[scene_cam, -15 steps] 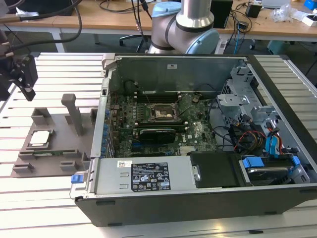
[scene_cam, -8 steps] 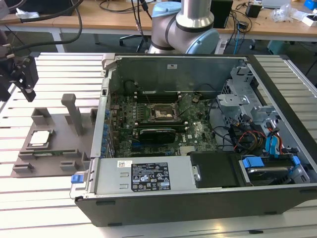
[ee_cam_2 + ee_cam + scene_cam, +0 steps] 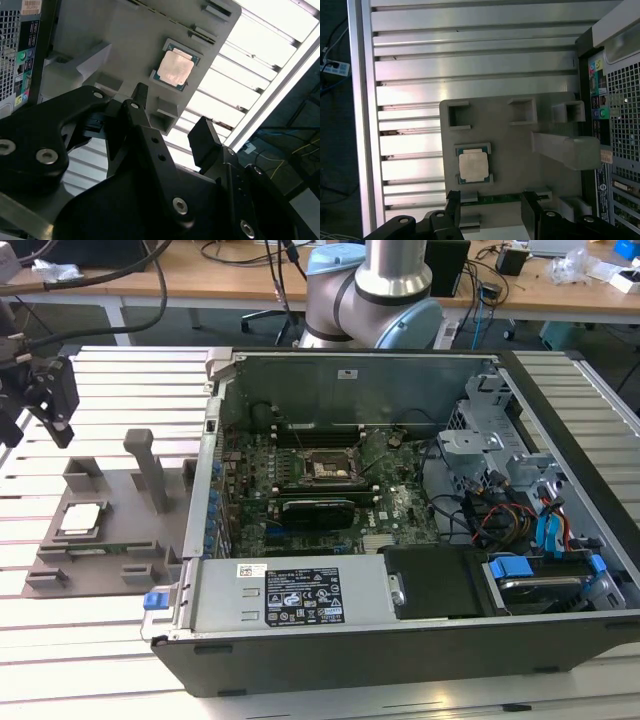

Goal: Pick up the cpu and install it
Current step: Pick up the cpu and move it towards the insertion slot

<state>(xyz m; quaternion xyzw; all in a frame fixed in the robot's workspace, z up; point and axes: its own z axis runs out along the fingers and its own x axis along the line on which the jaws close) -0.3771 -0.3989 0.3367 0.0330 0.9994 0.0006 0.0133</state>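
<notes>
Gripper [image 3: 491, 207] jaws apart, empty, near cpu [image 3: 473, 165] in grey tray [image 3: 515, 150]; printed label [image 3: 300, 595] on computer case [image 3: 400, 652].

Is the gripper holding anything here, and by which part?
Nothing is held: the gripper is open, and the cpu lies untouched in the grey fixture tray.

The exterior view looks obliquely down over the ribbed metal table [image 3: 90, 660] and open black computer case [image 3: 400, 650], while both nearer wrist views face down onto the grey plastic fixture tray [image 3: 510, 150] [image 3: 100, 25] [image 3: 115, 495], shared by all.
</notes>
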